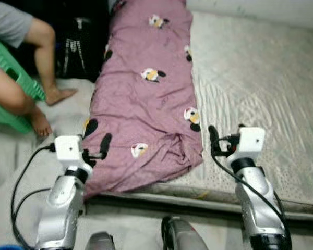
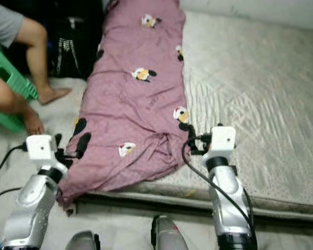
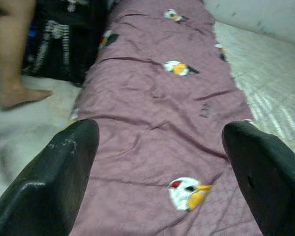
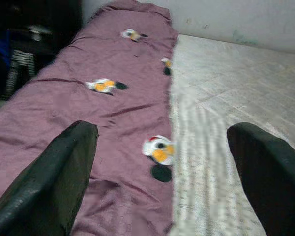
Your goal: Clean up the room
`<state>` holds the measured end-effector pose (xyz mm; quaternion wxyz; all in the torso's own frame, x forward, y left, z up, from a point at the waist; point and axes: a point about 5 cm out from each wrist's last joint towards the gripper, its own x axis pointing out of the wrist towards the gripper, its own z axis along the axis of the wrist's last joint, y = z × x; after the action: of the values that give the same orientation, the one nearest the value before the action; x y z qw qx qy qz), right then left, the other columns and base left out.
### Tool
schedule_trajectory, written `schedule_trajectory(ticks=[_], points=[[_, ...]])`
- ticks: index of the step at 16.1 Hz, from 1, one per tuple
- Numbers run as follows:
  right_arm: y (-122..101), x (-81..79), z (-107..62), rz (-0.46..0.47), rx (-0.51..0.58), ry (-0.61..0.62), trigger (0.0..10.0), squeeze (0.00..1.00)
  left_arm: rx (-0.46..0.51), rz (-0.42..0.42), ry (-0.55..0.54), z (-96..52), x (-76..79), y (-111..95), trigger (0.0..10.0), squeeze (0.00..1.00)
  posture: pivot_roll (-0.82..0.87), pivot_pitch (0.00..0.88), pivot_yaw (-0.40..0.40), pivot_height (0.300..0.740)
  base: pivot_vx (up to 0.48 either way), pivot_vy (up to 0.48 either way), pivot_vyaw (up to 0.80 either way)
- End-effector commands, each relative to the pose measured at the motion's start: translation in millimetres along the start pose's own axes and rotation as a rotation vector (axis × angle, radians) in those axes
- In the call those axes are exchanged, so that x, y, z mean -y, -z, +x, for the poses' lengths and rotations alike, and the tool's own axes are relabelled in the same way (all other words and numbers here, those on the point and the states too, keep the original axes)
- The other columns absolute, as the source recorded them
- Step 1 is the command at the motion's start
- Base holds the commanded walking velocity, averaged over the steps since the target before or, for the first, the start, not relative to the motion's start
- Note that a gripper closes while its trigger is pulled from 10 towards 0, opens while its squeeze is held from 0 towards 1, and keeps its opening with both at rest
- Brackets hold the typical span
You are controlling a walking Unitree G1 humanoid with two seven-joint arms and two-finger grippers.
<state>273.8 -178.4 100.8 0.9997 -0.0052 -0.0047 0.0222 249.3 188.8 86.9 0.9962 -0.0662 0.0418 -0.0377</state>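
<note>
We stand at the foot of the mattress (image 1: 261,94) with both arms raised in front of us. The blanket (image 1: 146,99), purple with small bird prints, lies in a long strip along the left part of the mattress; its near end is bunched and wrinkled and hangs a little over the near edge. Our left gripper (image 1: 96,151) is at the near left corner of the blanket, and in the left wrist view its fingers (image 3: 54,177) stand wide apart with the cloth between and beyond them. Our right gripper (image 1: 219,138) is at the near right corner, just beside the line where the blanket meets bare mattress, and its fingers (image 4: 54,172) are also wide apart and hold nothing. We judge that the tidying of the bed is only at its start: the blanket is not yet gripped and lies folded only into a long strip. On the floor to the left a person (image 1: 21,67) sits on a green stool (image 1: 10,88), next to a dark bag (image 1: 75,47).
</note>
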Motion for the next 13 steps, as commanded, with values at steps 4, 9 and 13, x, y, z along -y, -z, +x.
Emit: schedule_trajectory(ticks=[4,9,13], points=[[2.3,1.2,-1.8,-0.003,-0.017,0.000,10.0,0.00,-0.050,-0.024,-0.036,-5.5,-4.1,8.6,10.0,0.00,-0.01,0.172,-0.064,0.740,0.000,0.000,-0.80],[2.8,0.7,-0.5,-0.010,-0.022,-0.006,10.0,0.00,-0.073,-0.029,-0.059,-4.3,-4.8,10.8,10.0,0.00,-0.01,0.167,-0.069,0.740,0.000,0.000,-0.80],[3.9,1.1,-0.7,-0.019,-0.028,-0.011,10.0,0.00,-0.135,-0.061,-0.065,-8.2,-3.8,14.3,10.0,0.00,-0.01,0.163,-0.069,0.740,0.000,0.000,-0.80]])
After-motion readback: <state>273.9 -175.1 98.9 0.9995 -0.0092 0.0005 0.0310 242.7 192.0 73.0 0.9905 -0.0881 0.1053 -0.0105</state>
